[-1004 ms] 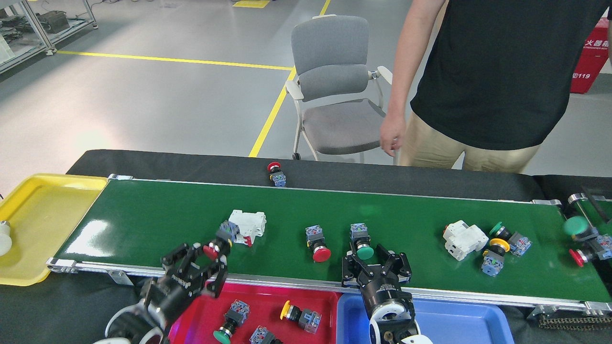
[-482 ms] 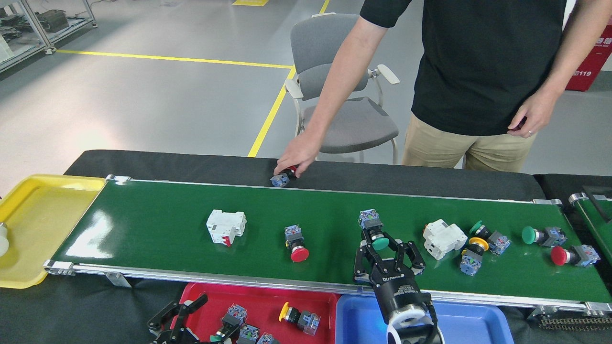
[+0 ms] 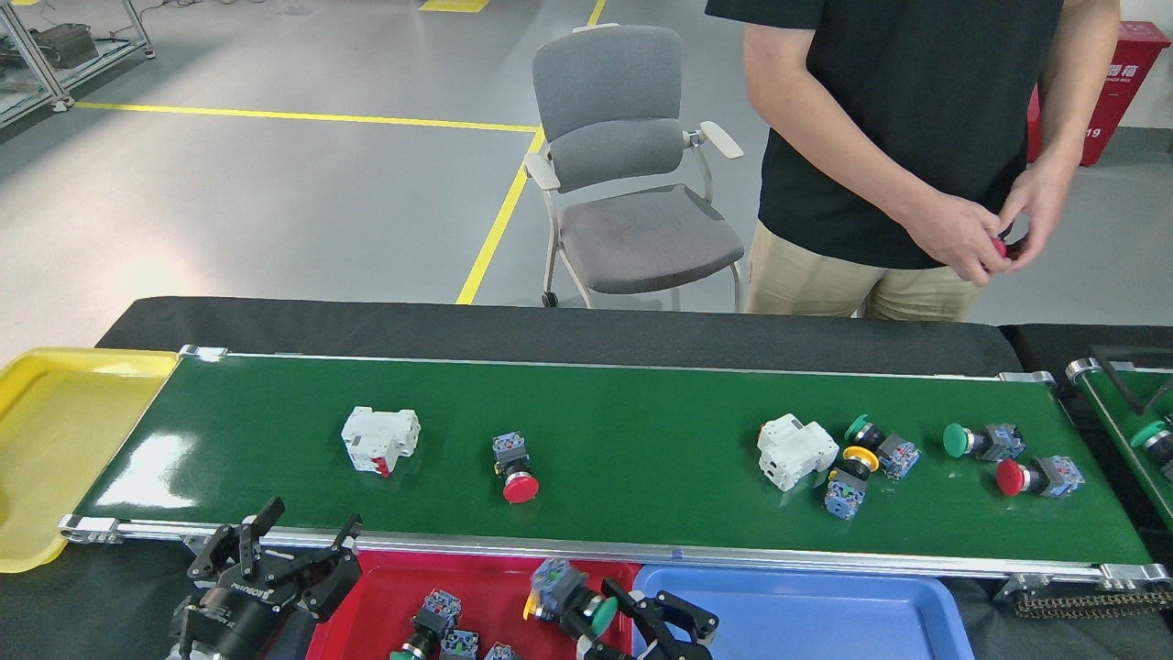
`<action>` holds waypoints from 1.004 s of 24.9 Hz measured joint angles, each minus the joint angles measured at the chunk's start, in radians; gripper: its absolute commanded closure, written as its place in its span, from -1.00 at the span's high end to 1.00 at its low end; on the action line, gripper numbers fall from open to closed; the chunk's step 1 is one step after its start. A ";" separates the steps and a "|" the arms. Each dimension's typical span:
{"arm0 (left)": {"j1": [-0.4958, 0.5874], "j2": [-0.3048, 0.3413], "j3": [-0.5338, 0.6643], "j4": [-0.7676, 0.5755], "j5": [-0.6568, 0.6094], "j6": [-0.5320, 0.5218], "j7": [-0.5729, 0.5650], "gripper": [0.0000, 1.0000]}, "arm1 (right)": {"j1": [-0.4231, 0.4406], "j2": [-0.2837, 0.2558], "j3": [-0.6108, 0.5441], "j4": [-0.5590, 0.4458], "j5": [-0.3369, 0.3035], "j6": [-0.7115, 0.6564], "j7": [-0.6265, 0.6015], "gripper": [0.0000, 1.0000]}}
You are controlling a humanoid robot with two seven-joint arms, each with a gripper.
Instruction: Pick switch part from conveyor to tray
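Right hand (image 3: 616,612) releasing green-capped switch part (image 3: 575,600) above red tray (image 3: 385,587). Left hand (image 3: 275,555) spread, empty. Conveyor (image 3: 641,440) carries further switch parts.

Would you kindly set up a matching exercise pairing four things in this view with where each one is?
Things:
1. yellow tray
2. left gripper
3. chair
4. right gripper

Places:
A. on the floor behind the conveyor
B. between the red tray and the blue tray, beside a green-capped switch
C. at the belt's left end
D. open at the near rail, left of the red tray

Pairs: 1-C, 2-D, 3-A, 4-B
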 measured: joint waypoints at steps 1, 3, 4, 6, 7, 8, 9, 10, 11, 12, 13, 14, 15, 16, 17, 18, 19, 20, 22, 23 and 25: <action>-0.025 0.003 -0.001 0.029 0.000 0.001 0.000 1.00 | -0.008 0.000 0.000 0.001 -0.001 -0.001 0.002 1.00; -0.068 0.005 -0.001 0.085 -0.001 0.002 0.000 1.00 | -0.032 0.007 -0.009 0.001 -0.003 0.000 0.005 1.00; -0.088 0.011 -0.002 0.115 -0.001 0.003 0.000 1.00 | -0.046 0.019 -0.029 0.001 -0.004 0.013 0.006 1.00; -0.119 0.030 -0.002 0.169 -0.001 0.004 0.000 1.00 | -0.096 0.049 -0.115 0.001 -0.004 0.080 0.006 1.00; -0.134 0.038 -0.002 0.201 -0.001 0.005 0.000 1.00 | -0.128 0.060 -0.159 0.001 -0.004 0.129 0.006 1.00; -0.150 0.042 -0.002 0.231 -0.001 0.007 0.000 1.00 | -0.157 0.064 -0.193 0.001 -0.004 0.185 0.006 1.00; -0.164 0.044 -0.002 0.255 -0.001 0.009 0.000 1.00 | -0.177 0.065 -0.216 0.001 -0.004 0.243 0.008 1.00; -0.180 0.044 -0.002 0.278 -0.001 0.015 0.000 1.00 | -0.186 0.065 -0.234 0.001 -0.004 0.309 0.011 1.00; -0.191 0.044 -0.002 0.295 -0.001 0.022 0.000 1.00 | -0.186 0.063 -0.247 0.001 -0.004 0.369 0.012 1.00; -0.194 0.047 -0.002 0.306 -0.001 0.025 0.000 1.00 | -0.186 0.053 -0.257 0.001 -0.004 0.419 0.008 1.00; -0.194 0.055 -0.003 0.316 -0.001 0.027 0.000 1.00 | -0.183 0.038 -0.269 0.001 -0.005 0.458 0.002 1.00; -0.194 0.059 -0.002 0.321 -0.001 0.031 0.000 1.00 | -0.174 0.023 -0.278 0.001 -0.005 0.486 -0.001 1.00; -0.194 0.064 -0.001 0.327 -0.001 0.035 0.000 1.00 | -0.156 0.015 -0.284 0.000 -0.005 0.505 -0.003 1.00; -0.193 0.065 -0.001 0.335 -0.001 0.041 0.001 0.98 | -0.130 0.013 -0.287 -0.003 -0.005 0.517 -0.007 1.00; -0.193 0.066 0.000 0.350 -0.001 0.055 0.001 0.89 | -0.096 0.013 -0.289 -0.011 -0.006 0.528 -0.015 1.00; -0.193 0.069 -0.001 0.367 -0.001 0.072 0.002 0.68 | -0.060 0.013 -0.289 -0.022 -0.006 0.533 -0.023 1.00; -0.195 0.077 0.000 0.383 -0.001 0.094 0.012 0.50 | -0.030 0.013 -0.290 -0.032 -0.006 0.537 -0.043 1.00; -0.198 0.089 0.000 0.401 -0.001 0.115 0.027 0.20 | 0.000 0.013 -0.290 -0.037 -0.006 0.538 -0.066 1.00; -0.200 0.105 0.000 0.431 0.004 0.136 0.067 -0.38 | 0.041 0.013 -0.288 -0.038 -0.004 0.541 -0.097 1.00; -0.200 0.110 0.000 0.443 0.006 0.137 0.090 -0.47 | 0.054 0.013 -0.284 -0.038 -0.003 0.541 -0.110 1.00; -0.201 0.111 0.001 0.459 0.012 0.146 0.117 -0.70 | 0.057 0.013 -0.274 -0.039 0.000 0.541 -0.116 1.00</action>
